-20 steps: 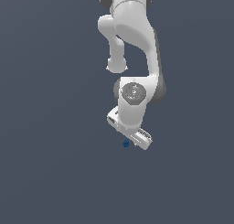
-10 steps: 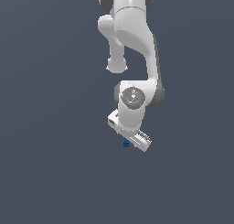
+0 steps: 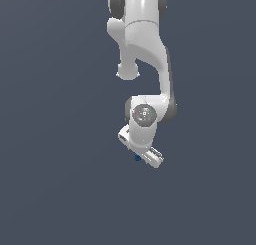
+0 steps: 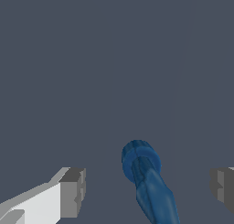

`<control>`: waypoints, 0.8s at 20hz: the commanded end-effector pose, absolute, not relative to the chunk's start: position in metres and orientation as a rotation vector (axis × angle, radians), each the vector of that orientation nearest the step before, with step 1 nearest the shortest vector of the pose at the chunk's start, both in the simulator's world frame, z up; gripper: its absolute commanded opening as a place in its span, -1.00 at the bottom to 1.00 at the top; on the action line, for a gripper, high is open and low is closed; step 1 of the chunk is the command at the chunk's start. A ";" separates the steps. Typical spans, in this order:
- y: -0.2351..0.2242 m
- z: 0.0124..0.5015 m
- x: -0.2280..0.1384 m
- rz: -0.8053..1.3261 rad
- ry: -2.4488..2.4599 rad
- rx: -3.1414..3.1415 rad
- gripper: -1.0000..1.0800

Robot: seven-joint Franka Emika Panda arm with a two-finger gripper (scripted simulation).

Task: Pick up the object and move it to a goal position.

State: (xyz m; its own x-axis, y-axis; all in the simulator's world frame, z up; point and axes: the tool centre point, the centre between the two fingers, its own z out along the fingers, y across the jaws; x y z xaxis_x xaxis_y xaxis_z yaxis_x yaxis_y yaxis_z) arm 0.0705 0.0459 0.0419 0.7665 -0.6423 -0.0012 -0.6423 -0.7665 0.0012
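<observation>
The object (image 3: 137,158) is a tiny dark blue lump on the grey floor, showing just at the lower edge of the white gripper (image 3: 142,157) in the exterior view. In the wrist view the object (image 4: 142,173) appears as a dark blue piece with a round ringed end. It lies between the two fingers (image 4: 73,191), apart from both. The gripper (image 4: 147,191) is open wide around the object, and the other fingertip shows only at the picture's edge. In the exterior view the hand hides the fingertips.
The white arm (image 3: 142,64) comes down from the top of the exterior view. A plain dark grey floor (image 3: 60,189) lies all around. No other object shows.
The wrist and hand have sunk a little toward the blue object. The object has not moved.
</observation>
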 end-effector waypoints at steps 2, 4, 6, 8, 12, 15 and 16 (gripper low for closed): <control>0.046 0.042 0.071 0.000 -1.074 2.952 -1.00; 0.046 0.042 0.071 0.000 -1.074 2.952 -1.00; 0.046 0.042 0.071 0.000 -1.074 2.952 -1.00; 0.046 0.042 0.071 0.000 -1.074 2.952 -1.00; 0.046 0.043 0.071 0.000 -1.074 2.952 -1.00; 0.048 0.046 0.070 0.000 -1.074 2.952 -1.00; 0.049 0.048 0.069 0.000 -1.074 2.952 -1.00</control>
State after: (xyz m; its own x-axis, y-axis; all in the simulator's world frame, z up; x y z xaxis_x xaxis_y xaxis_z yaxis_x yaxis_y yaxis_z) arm 0.0698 0.0473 0.0450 0.7661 -0.6427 -0.0007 -0.6427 -0.7661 0.0009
